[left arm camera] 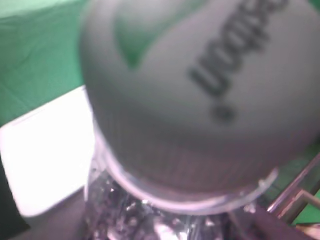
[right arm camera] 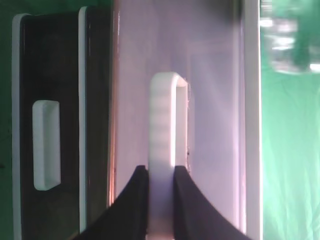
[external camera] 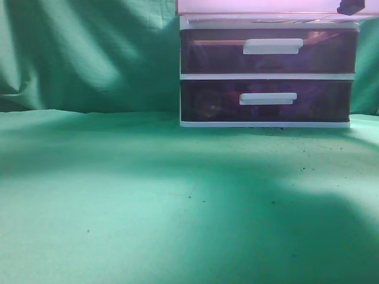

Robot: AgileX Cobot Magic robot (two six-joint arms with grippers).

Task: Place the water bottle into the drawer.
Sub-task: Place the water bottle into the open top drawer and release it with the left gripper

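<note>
Between the two dark fingers of the right hand [right arm camera: 160, 200] sits the white bar handle [right arm camera: 167, 150] of the drawer [right arm camera: 210, 100], pinched tight; a second alike drawer [right arm camera: 47, 145] lies off to that hand's left. Right up against the left wrist camera, the water bottle [left arm camera: 200, 100] fills the frame with its blurred grey cap, clear crinkled body below, white cabinet corner [left arm camera: 45, 155] beside it; left hand itself hidden, cannot tell its state. Green cloth covers the bench [external camera: 148, 195].
</note>
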